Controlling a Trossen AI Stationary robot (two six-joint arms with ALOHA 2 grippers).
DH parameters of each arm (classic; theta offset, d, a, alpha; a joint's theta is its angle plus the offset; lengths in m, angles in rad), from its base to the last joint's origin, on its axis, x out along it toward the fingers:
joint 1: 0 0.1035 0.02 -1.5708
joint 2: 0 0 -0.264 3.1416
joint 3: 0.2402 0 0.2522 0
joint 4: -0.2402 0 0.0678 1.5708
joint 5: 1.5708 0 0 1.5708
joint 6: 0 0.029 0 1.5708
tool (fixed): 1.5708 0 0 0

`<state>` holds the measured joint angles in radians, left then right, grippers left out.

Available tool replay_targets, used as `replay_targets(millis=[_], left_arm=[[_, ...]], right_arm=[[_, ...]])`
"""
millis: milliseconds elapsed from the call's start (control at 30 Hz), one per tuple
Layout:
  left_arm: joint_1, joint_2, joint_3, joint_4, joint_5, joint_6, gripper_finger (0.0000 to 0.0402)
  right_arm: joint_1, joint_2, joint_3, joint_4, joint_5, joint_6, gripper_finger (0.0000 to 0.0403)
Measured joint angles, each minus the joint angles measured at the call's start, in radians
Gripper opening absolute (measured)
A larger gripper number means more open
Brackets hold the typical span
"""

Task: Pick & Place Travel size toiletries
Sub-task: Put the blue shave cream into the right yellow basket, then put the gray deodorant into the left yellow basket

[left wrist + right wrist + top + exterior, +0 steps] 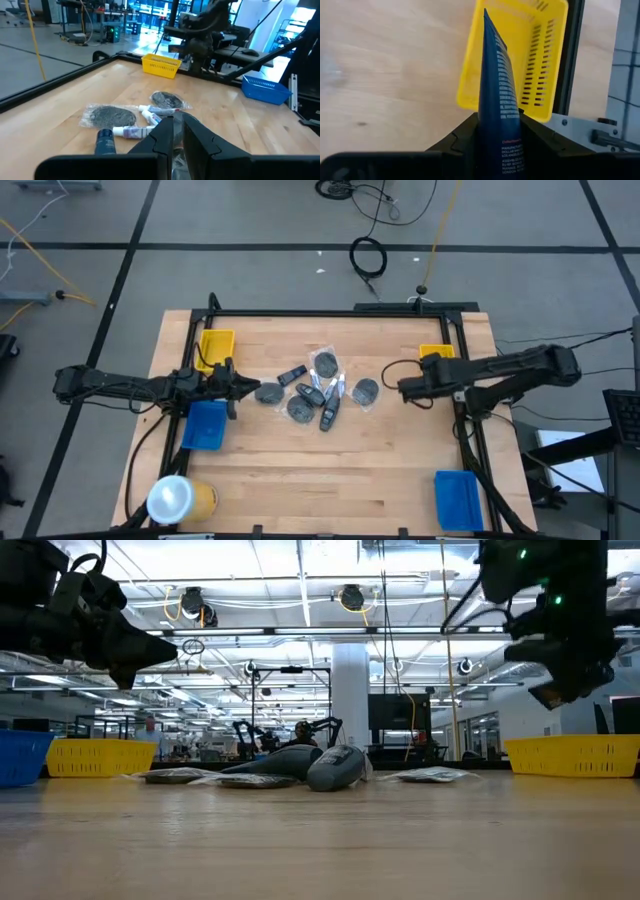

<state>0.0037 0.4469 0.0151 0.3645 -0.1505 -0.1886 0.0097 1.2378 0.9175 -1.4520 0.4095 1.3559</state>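
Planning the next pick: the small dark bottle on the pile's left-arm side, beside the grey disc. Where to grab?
Probably mid-body of the dark bottle, fingers across its short width, straight down from above: it lies flat, oblong, on the pile's edge. The left gripper is nearest; the right gripper is shut on a dark blue tube by the yellow tray.

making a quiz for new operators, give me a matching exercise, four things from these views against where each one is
Things:
1. dark blue tube
2. yellow cylinder with a white top
3. left gripper
4. pile of toiletries

Places:
A. middle of the table
B. clamped in the right gripper, near a yellow tray
C. near left corner of the table
D. at the pile's left edge, beside a grey disc

Pairs: 1-B, 2-C, 3-D, 4-A
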Motion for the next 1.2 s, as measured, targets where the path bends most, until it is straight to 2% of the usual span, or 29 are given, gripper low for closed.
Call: replay_targets(millis=[167,333,700,867,967,1200], left_arm=[[0.0,0.0,0.0,-0.003,0.018,-0.004,0.0037],[0.0,0.0,0.0,-0.003,0.019,-0.012,0.0037],[0.0,0.0,0.0,-0.005,0.02,-0.016,0.0037],[0.0,0.0,0.0,-0.006,0.019,-0.016,0.0037],[0.0,0.0,0.0,-0.006,0.019,-0.016,0.0037],[0.0,0.0,0.0,-0.005,0.019,-0.016,0.0037]], right_arm=[[-0.108,0.0,-0.085,0.077,-0.03,-0.059,0.0107],[-0.204,0.0,-0.165,0.103,0.017,-0.091,0.0112],[-0.409,0.0,-0.263,0.51,0.087,-0.424,0.0113],[-0.47,0.0,-0.271,0.544,0.087,-0.486,0.0116],[-0.488,0.0,-0.271,0.542,0.084,-0.512,0.0136],[-0.503,-0.024,-0.261,0.51,0.117,-0.571,0.0223]])
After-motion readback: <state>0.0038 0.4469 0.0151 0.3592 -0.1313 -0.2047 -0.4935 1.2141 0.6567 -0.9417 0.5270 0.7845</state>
